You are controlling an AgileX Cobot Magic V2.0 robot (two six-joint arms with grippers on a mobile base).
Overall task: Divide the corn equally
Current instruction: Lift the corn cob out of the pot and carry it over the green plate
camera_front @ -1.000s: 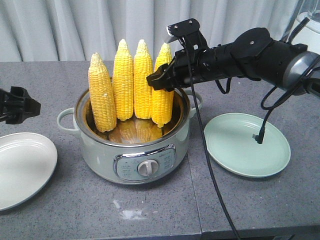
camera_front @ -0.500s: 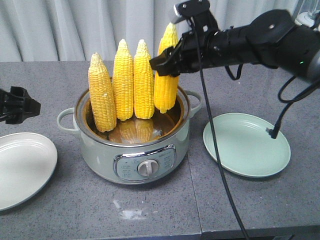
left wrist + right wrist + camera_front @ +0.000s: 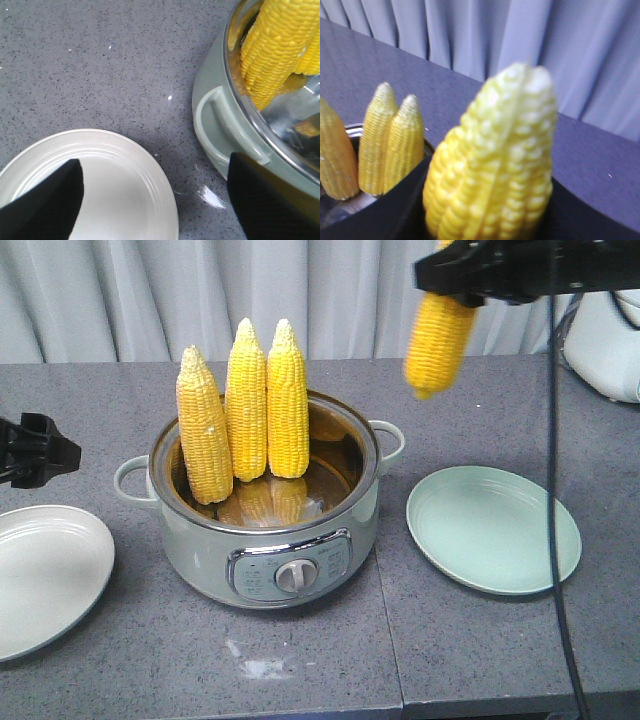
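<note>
Grey worktop (image 3: 300, 660), pale curtains (image 3: 150, 300). Right claw (image 3: 468, 272) pinches one corn cob (image 3: 437, 345) high, clear of the pot (image 3: 265, 540), likely bound for the green plate (image 3: 493, 530); left claw (image 3: 155, 200) hangs spread.

Yellow against grey and green.
Corn (image 3: 246, 410) bright yellow, kernels in rows; pot (image 3: 200, 540) pale sage, steel rim; off-white plate (image 3: 45, 575) and mint plate (image 3: 493, 530), both plain; table (image 3: 480, 660) dark grey, speckled; curtain (image 3: 130, 300) pale grey.

The right gripper (image 3: 448, 278) is showing as matte black, angular plates, with a thin black cable (image 3: 549, 440) trailing down from it. The left gripper (image 3: 55, 452) is wearing the same black; its fingers (image 3: 47, 200) are tapering to rounded tips.
</note>
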